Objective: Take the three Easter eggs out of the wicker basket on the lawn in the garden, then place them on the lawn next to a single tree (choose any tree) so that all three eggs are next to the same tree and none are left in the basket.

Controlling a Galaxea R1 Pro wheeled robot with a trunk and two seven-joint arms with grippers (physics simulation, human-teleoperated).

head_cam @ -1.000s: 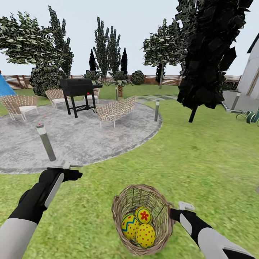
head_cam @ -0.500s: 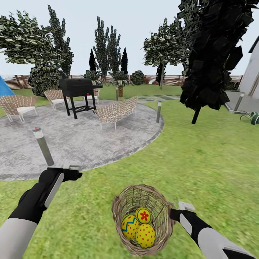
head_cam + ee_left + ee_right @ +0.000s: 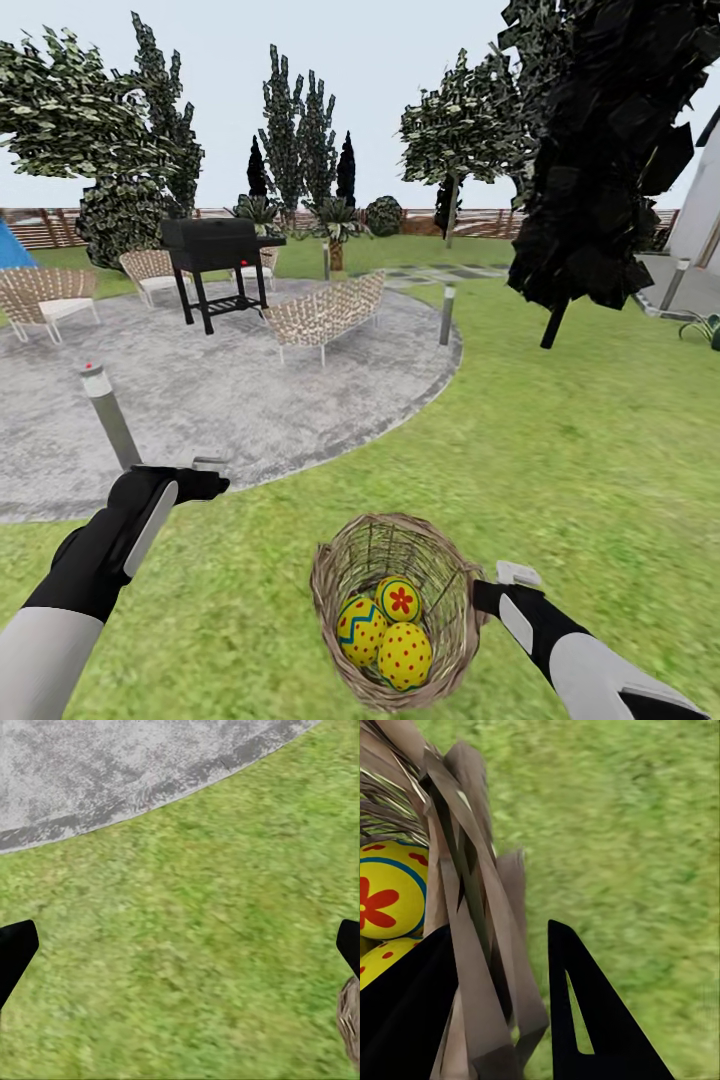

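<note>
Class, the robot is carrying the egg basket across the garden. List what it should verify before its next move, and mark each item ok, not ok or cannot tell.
1. Right gripper clamped on the wicker basket rim: ok, rim wall sits between its fingers.
2. All three Easter eggs inside the basket: ok.
3. Left gripper free: ok, open over the lawn, holding nothing.
4. Eggs placed beside a tree: not ok, not yet done.
5. A pale grey trunked tree is in sight: ok, far across the grass near the fence.
6. Grip firm enough to travel: cannot tell.
</note>
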